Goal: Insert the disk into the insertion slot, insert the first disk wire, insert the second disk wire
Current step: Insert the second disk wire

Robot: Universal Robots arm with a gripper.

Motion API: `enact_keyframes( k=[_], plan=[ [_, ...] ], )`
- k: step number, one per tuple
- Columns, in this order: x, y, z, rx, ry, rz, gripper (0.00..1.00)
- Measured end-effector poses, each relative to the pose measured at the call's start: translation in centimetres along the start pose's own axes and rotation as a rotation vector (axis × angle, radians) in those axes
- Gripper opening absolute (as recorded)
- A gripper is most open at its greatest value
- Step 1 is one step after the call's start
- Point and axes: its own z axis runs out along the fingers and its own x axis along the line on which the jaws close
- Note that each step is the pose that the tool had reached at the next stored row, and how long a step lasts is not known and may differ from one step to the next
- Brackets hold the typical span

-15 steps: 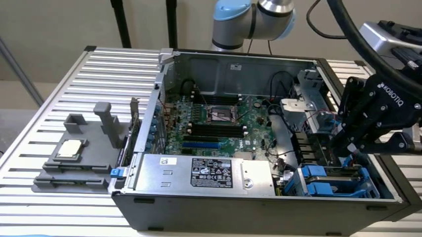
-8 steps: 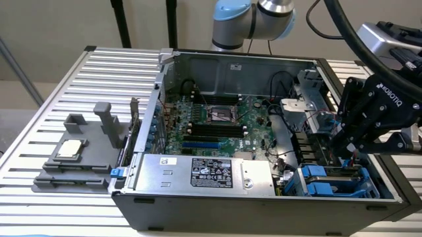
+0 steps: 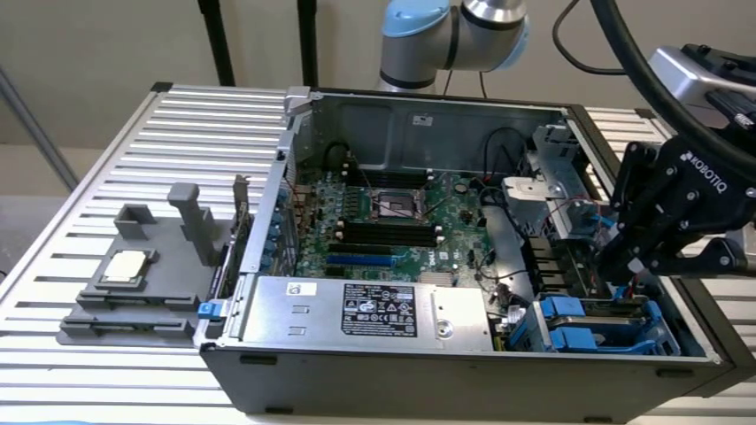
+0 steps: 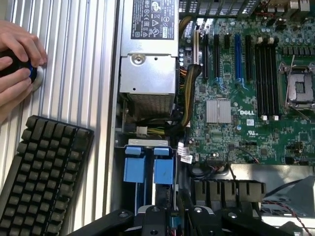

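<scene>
While my tool (image 3: 626, 266) hovers over the insertion slot (image 3: 608, 323); grip state: cannot tell.
Risk, judged: nearby wires (image 3: 575, 221) snagging; skewed entry jamming blue rails.

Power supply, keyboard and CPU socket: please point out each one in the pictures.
power supply (image 3: 354, 310), exterior view, on its black-and-white label.
keyboard (image 4: 42, 169), wrist view, on the middle rows of keys.
CPU socket (image 4: 300, 88), wrist view, on its metal frame.

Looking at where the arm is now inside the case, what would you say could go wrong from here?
1. The tool hangs low over the blue-railed slot among loose wires; it might snag one.
2. The motherboard lies bare beside it; a sideways slip could hit it.
3. A hand and a keyboard sit just outside the case.
</scene>
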Motion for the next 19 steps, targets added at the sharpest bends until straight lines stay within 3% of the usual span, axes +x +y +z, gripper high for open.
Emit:
enact_keyframes(
  k=[2,11,19],
  plan=[
    [-0.05,-0.05,0.15,0.0000,0.0034,0.000,0.25],
    [-0.27,-0.20,0.48,0.0010,0.0051,0.001,0.25],
    [-0.57,-0.31,0.59,0.0095,0.0114,0.002,0.25]
  ],
)
